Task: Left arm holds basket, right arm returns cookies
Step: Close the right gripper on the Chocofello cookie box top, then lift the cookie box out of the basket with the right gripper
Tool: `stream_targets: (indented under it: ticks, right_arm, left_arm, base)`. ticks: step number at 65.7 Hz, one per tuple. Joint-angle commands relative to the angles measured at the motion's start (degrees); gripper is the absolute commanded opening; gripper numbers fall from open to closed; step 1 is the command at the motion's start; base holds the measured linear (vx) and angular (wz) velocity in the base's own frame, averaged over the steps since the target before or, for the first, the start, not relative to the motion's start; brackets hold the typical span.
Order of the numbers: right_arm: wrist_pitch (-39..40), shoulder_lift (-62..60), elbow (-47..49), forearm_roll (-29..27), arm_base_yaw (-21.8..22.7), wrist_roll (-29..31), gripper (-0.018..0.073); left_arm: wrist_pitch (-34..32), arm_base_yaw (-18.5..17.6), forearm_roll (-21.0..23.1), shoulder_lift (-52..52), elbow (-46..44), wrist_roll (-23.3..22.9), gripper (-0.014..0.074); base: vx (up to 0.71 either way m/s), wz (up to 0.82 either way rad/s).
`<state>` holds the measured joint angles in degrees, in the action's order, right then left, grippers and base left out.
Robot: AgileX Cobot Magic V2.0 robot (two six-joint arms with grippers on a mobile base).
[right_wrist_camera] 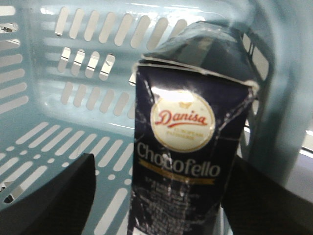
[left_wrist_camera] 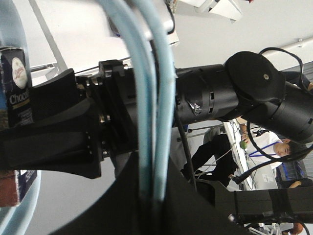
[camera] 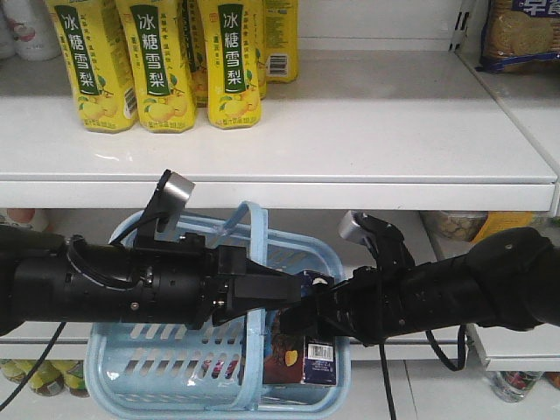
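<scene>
Front view: a white shelf [camera: 367, 131] holds three yellow pear-drink bottles [camera: 229, 66] in its front row, with more behind. To their right the board lies bare up to one biscuit packet [camera: 521, 35]. Below the shelf's front edge hangs one light blue basket [camera: 131, 367]. The left end effector [camera: 269, 293] is clamped on its two looped handles [left_wrist_camera: 151, 98], seen side by side only from the left wrist. One navy Danisa Chocofello cookie carton [right_wrist_camera: 178, 161] stands upright inside the basket, close to its right wall. The right end effector [camera: 319, 308] straddles the carton with jaws apart. Only the right wrist view shows basket floor between one finger [right_wrist_camera: 54, 196] and the carton.
</scene>
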<state>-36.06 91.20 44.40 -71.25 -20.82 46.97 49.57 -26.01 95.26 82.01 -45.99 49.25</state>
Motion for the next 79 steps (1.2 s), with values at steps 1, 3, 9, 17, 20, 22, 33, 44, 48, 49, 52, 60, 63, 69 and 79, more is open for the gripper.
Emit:
stream_targets:
  ticks: [1, 3, 9, 17, 20, 22, 33, 44, 48, 49, 52, 60, 63, 69, 79]
  right_arm:
    - [-0.34, -0.19, 2.47, -1.25, 0.0, 1.03, 0.0496]
    - [-0.34, 0.46, 3.06, -1.18, 0.0, 1.03, 0.0496]
    - [-0.34, 1.98, 4.54, -0.85, 0.0, 1.03, 0.0493]
    - [0.82, 3.9, 5.91, -0.23, 0.0, 0.97, 0.0466]
    - [1.24, 4.73, 6.29, -0.11, 0.0, 0.97, 0.0453]
    - [1.24, 5.25, 6.54, 0.08, 0.0, 0.97, 0.0445]
    - [2.02, 6.9, 7.23, 0.29, -0.59, 0.97, 0.0419]
    - [5.81, 6.95, 7.23, 0.78, -4.0, 1.01, 0.0392]
    - [7.25, 6.95, 7.17, 0.99, -5.29, 1.01, 0.0372]
    - [7.56, 6.95, 7.17, 0.99, -5.56, 1.01, 0.0365]
    - [8.33, 6.95, 7.17, 1.04, -6.2, 1.01, 0.034]
    - [9.51, 6.95, 7.17, 0.84, -6.6, 0.73, 0.0269]
    - [9.81, 6.95, 7.17, 0.68, -6.6, 0.56, 0.0237]
    - [10.22, 6.95, 7.17, 0.68, -6.6, 0.56, 0.0176]
    - [10.24, 6.95, 7.17, 0.68, -6.6, 0.56, 0.0099]
  left_arm:
    - [3.46, -0.36, 6.71, -2.25, -2.28, 1.0, -0.0003]
    - [3.46, -0.36, 6.71, -2.25, -2.28, 1.0, -0.0003]
    - [3.46, -0.36, 6.71, -2.25, -2.28, 1.0, -0.0003]
    - [3.46, -0.36, 6.71, -2.25, -2.28, 1.0, -0.0003]
    - [3.46, -0.36, 6.71, -2.25, -2.28, 1.0, -0.0003]
    - [3.46, -0.36, 6.71, -2.25, -2.28, 1.0, -0.0003]
    - [3.46, -0.36, 6.71, -2.25, -2.28, 1.0, -0.0003]
    - [3.46, -0.36, 6.71, -2.25, -2.28, 1.0, -0.0003]
    - [3.46, -0.36, 6.71, -2.25, -2.28, 1.0, -0.0003]
    - [3.46, -0.36, 6.71, -2.25, -2.28, 1.0, -0.0003]
    - [3.46, -0.36, 6.71, -2.25, -2.28, 1.0, -0.0003]
    - [3.46, -0.36, 6.71, -2.25, -2.28, 1.0, -0.0003]
    - [3.46, -0.36, 6.71, -2.25, -2.28, 1.0, -0.0003]
    - [3.46, -0.36, 6.71, -2.25, -2.28, 1.0, -0.0003]
    - [3.46, -0.36, 6.71, -2.25, -2.28, 1.0, -0.0003]
  base:
    - [0.0, 0.0]
    - [0.0, 0.0]
    - [0.0, 0.0]
    - [0.0, 0.0]
    - [0.0, 0.0]
    - [0.0, 0.0]
    - [0.0, 0.0]
    - [0.0, 0.0]
    - [0.0, 0.0]
    - [0.0, 0.0]
    - [0.0, 0.0]
    - [0.0, 0.0]
    - [0.0, 0.0]
    - [0.0, 0.0]
    - [0.0, 0.0]
